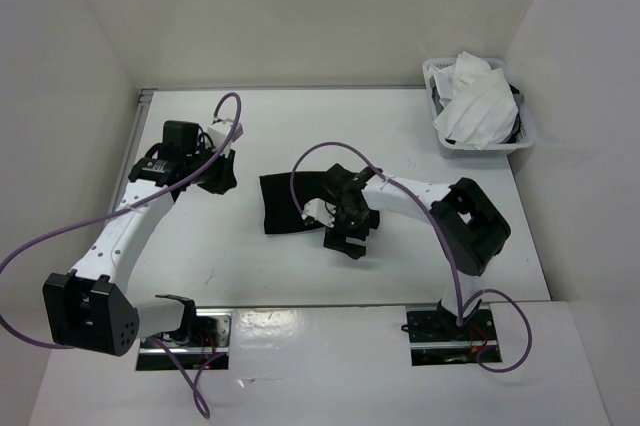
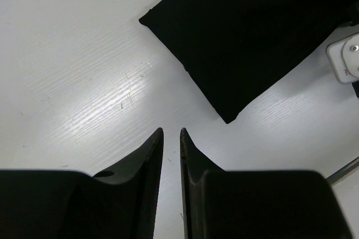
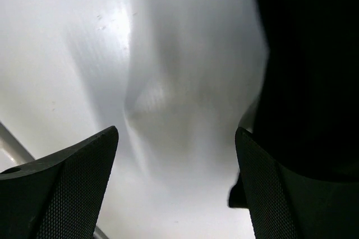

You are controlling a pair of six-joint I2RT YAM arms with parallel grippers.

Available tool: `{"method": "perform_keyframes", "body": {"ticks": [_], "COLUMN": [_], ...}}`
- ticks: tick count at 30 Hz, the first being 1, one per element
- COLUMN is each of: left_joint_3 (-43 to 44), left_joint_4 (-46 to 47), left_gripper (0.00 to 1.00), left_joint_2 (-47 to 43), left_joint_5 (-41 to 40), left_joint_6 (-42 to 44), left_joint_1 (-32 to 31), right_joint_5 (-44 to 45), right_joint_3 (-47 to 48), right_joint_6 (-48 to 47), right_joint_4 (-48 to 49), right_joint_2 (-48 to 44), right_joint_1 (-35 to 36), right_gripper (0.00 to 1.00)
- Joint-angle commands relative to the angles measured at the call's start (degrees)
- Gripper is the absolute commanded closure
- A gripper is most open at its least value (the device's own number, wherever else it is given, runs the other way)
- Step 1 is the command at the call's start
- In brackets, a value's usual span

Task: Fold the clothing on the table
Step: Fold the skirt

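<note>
The clothing (image 1: 285, 204) is a small black rectangle lying flat in the middle of the white table (image 1: 400, 126). In the left wrist view the clothing (image 2: 252, 31) fills the upper right, and its near corner lies a short way ahead of my left gripper (image 2: 170, 131). That gripper's fingers stand only a narrow slit apart over bare table, with nothing between them. My left gripper (image 1: 218, 181) hovers left of the garment. My right gripper (image 1: 345, 241) is wide open at the garment's front edge, near its right corner. In its own view the right gripper (image 3: 176, 132) spans bare table, with the clothing (image 3: 314, 54) beside its right finger.
A white plastic basket (image 1: 520, 131) holding a white cloth (image 1: 475, 101) stands at the back right corner. White walls close in the table on the left, back and right. Purple cables loop off both arms.
</note>
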Motion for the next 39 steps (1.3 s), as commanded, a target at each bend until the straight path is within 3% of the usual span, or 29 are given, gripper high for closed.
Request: {"method": "perform_keyframes", "body": {"ticks": [1, 10, 15, 25, 39], "left_joint_3": [-0.41, -0.41, -0.41, -0.94, -0.94], "left_joint_4": [1.3, 1.3, 1.3, 1.3, 1.3], "left_gripper": [0.75, 0.75, 0.75, 0.75, 0.75], "left_joint_2": [0.14, -0.38, -0.91, -0.91, -0.91], "left_joint_5": [1.29, 1.82, 1.82, 1.82, 1.82], "left_joint_6": [-0.63, -0.1, -0.1, -0.1, -0.1], "left_joint_1": [0.3, 0.3, 0.3, 0.3, 0.3], "right_joint_5": [-1.56, -4.81, -1.13, -0.59, -0.07], "right_joint_3": [-0.48, 7.42, 7.17, 7.17, 10.42], "right_joint_6": [-1.66, -3.16, -0.79, -0.08, -0.08], "right_joint_4": [-4.86, -10.84, -1.89, 2.25, 3.57], "right_joint_2": [0.42, -10.47, -12.5, -0.3, 1.38], "right_joint_1": [1.61, 1.62, 1.62, 1.62, 1.62], "right_gripper": [0.12, 0.12, 0.08, 0.08, 0.08]}}
